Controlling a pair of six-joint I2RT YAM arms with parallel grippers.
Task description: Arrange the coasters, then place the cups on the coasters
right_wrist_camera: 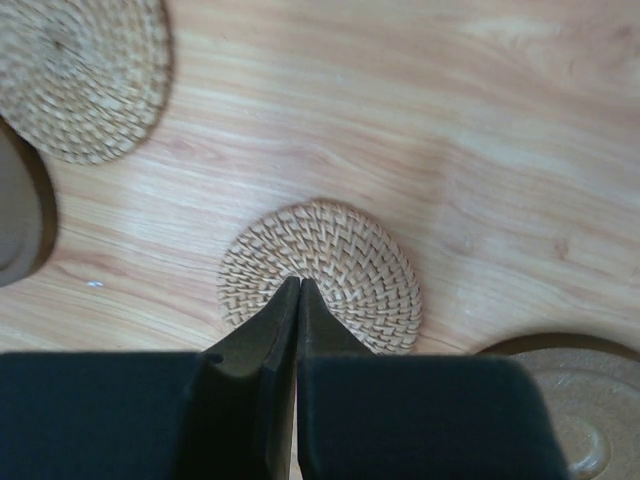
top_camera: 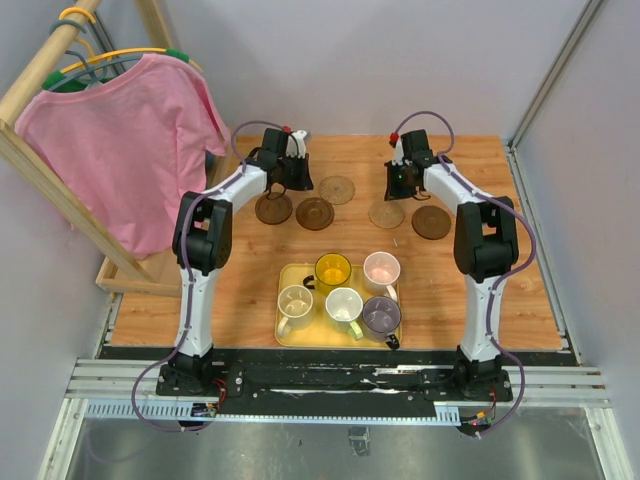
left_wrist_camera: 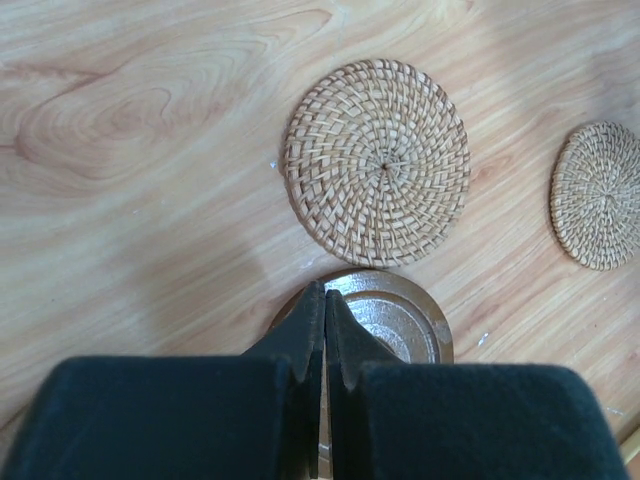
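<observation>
Five coasters lie in a loose row across the table's far half: dark brown [top_camera: 273, 209], dark brown [top_camera: 315, 212], tan woven [top_camera: 337, 189], tan woven [top_camera: 386, 214], dark brown [top_camera: 431, 221]. My left gripper [top_camera: 293, 183] [left_wrist_camera: 325, 293] is shut and empty, its tips over a dark brown coaster [left_wrist_camera: 400, 315], with a tan one [left_wrist_camera: 378, 160] just beyond. My right gripper [top_camera: 403, 180] [right_wrist_camera: 300, 282] is also shut and empty, tips over a tan coaster [right_wrist_camera: 340, 270]. The cups stand on the tray: yellow [top_camera: 332, 270], pink [top_camera: 381, 268], beige [top_camera: 295, 301], white [top_camera: 343, 304], grey-purple [top_camera: 380, 315].
The yellow tray [top_camera: 283, 335] sits near the front between the arm bases. A pink shirt [top_camera: 120, 150] hangs on a wooden rack [top_camera: 130, 275] at the left edge. A metal frame post borders the table on the right.
</observation>
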